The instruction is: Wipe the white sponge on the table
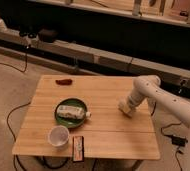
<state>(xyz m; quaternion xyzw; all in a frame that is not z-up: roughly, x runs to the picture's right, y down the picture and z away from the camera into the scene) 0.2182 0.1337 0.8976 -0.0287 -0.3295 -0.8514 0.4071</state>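
A white sponge (pixel 125 108) lies on the wooden table (pixel 103 90) near its right edge. My gripper (pixel 129 104) at the end of the white arm (pixel 147 86) comes in from the right and sits down on the sponge, pressing it against the tabletop. The arm's wrist covers the back part of the sponge.
A green plate (pixel 63 119) holding a plastic bottle (pixel 72 111) stands left of centre. A white cup (pixel 58 135) and a dark snack bar (pixel 78 148) sit at the front edge. A small red object (pixel 64 80) lies at the back left. Cables run over the floor.
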